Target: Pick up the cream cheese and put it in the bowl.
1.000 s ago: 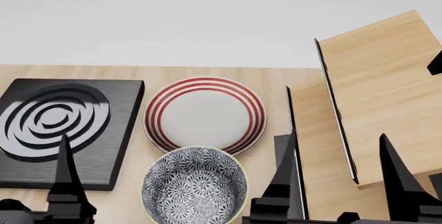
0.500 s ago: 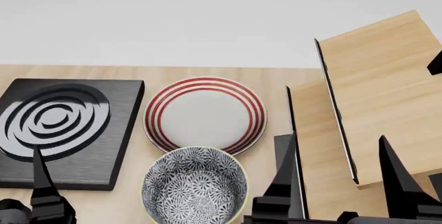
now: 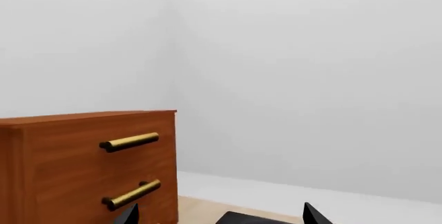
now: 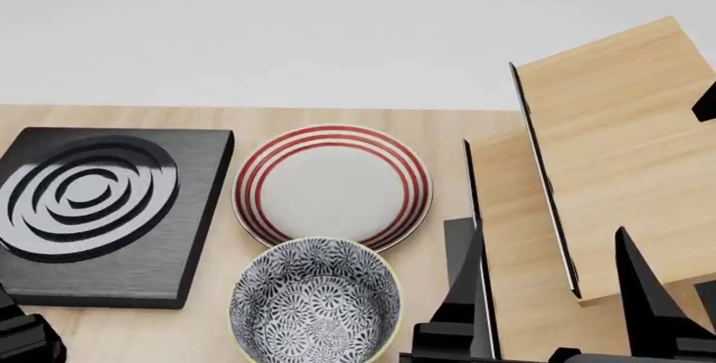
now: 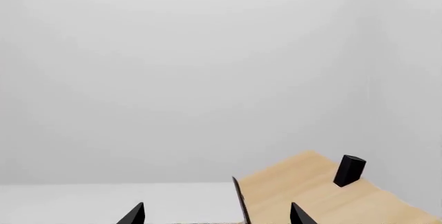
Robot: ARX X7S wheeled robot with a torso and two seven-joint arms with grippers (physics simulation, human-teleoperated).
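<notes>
The cream cheese is out of view in every frame. The bowl, deep with a fine grey-and-white speckled pattern and a pale rim, stands empty at the table's near edge. Just right of the bowl, my right gripper is open; its two black fingers point up in front of the wooden panels, and nothing lies between them. The right wrist view shows the same gripper spread wide on empty air. Of the left arm, only a black part shows at the lower left corner. In the left wrist view my left gripper is open and holds nothing.
Behind the bowl lies a flat white plate with red rings. A black stove slab with grey rings sits at the left. Tilted wooden panels rise at the right, carrying a black block. A brown drawer cabinet with brass handles shows in the left wrist view.
The left gripper's finger has sunk downward and left, out of the head view. The right gripper's fingers have dropped very slightly. Bowl, plate and stove slab have not moved.
</notes>
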